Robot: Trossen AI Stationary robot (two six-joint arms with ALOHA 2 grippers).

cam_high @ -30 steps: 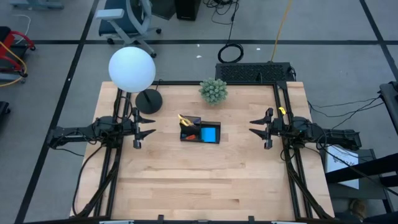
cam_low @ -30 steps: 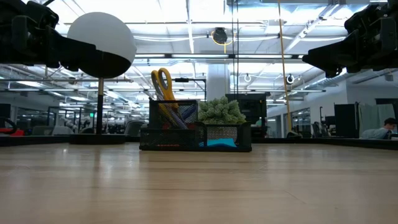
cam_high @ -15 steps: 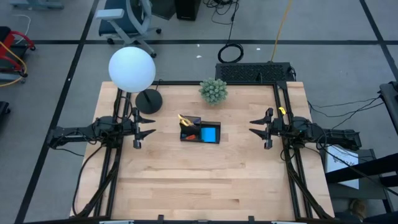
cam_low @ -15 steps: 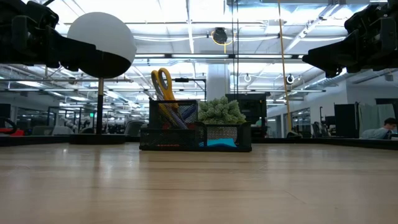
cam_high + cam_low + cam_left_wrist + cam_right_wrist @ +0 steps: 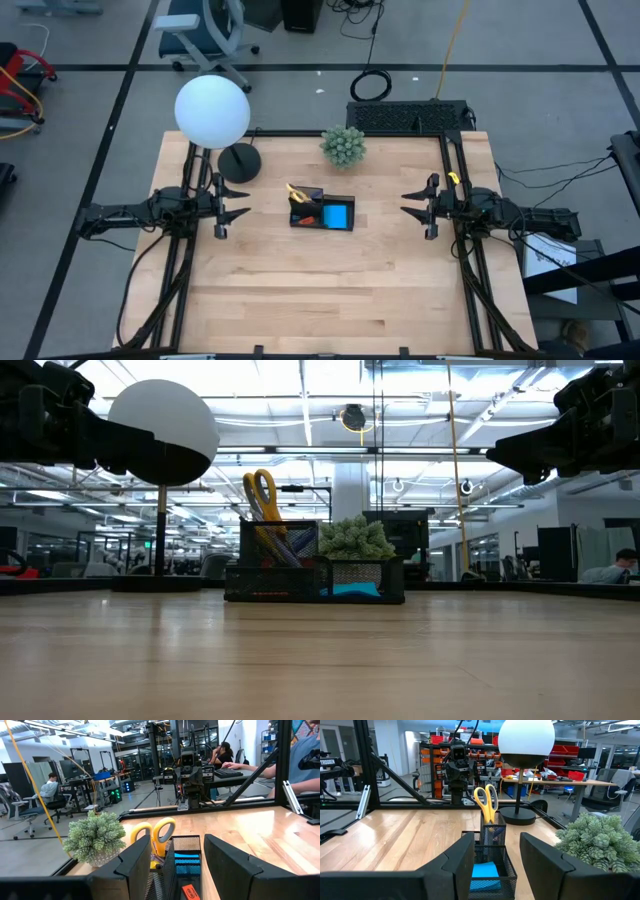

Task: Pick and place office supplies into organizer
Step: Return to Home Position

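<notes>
Both of my arms hang raised at the table's side edges. My left gripper (image 5: pixel 240 203) and right gripper (image 5: pixel 410 203) face each other across the middle, each with fingers part open and holding nothing. Bare wood covers the near half of the table (image 5: pixel 320 300), and an open strip lies between each gripper and the organizer (image 5: pixel 322 226).

The black mesh organizer sits at the table's centre, well apart from every edge. Its long axis runs across from one gripper toward the other. Its tall cup is at my left arm's end, and its low tray, holding the blue sticky-note pad (image 5: pixel 339 216), is at my right arm's end. An orange-red piece (image 5: pixel 310 220) lies in front of the cup. The yellow-handled scissors (image 5: pixel 262 495) stand in the cup handles up, leaning toward the lamp.

Farther back, near the far edge, are the green spiky plant (image 5: pixel 343 146) and the round black lamp base (image 5: pixel 239 162) under its white globe (image 5: pixel 212 110).
</notes>
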